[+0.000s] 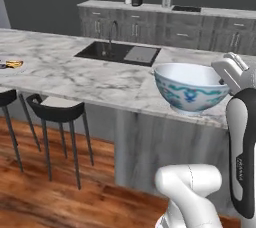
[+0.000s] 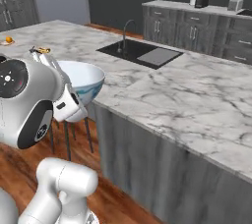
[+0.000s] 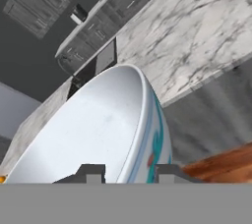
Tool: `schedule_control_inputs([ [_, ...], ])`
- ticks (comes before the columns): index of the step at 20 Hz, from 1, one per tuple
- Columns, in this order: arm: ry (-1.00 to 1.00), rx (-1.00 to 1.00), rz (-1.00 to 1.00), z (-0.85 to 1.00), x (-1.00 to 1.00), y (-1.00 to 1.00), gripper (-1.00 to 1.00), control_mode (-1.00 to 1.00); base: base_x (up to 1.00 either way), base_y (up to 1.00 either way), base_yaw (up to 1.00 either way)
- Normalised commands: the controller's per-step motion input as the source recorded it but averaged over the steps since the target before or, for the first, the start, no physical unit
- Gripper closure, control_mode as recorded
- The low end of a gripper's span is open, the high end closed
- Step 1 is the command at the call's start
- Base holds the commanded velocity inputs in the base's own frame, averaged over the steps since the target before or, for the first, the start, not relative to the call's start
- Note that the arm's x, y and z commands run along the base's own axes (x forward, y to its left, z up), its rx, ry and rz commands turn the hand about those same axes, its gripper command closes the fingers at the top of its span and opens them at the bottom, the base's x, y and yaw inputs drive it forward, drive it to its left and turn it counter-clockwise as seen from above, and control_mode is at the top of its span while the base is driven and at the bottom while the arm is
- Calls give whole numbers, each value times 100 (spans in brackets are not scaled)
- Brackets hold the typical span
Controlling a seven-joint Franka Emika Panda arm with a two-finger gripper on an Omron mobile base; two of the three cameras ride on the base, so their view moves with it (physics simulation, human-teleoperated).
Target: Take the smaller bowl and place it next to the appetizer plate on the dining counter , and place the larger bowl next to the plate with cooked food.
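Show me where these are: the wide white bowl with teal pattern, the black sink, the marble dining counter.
Wide white teal-patterned bowl (image 1: pixel 192 93): left base view, outer wall.
Black sink (image 1: pixel 106 51): left base view, basin.
Marble dining counter (image 2: pixel 197 95): right base view, bare top.

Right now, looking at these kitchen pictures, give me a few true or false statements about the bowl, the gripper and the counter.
1. The larger bowl is teal-patterned outside. True.
2. The gripper has one finger inside the bowl's rim and one outside. True.
3. The bowl lies upside down. False: it opens upward.
4. The dining counter has a wooden top. False: it is grey-veined white marble.
5. A sink is set into the counter. True.
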Motion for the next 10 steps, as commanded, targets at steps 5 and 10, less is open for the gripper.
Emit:
schedule_control_inputs([
  [5, 0, 0, 0, 0, 0, 0, 100, 100, 81, 100, -18],
  [10, 0, 0, 0, 0, 0, 0, 100, 100, 84, 100, -20],
])
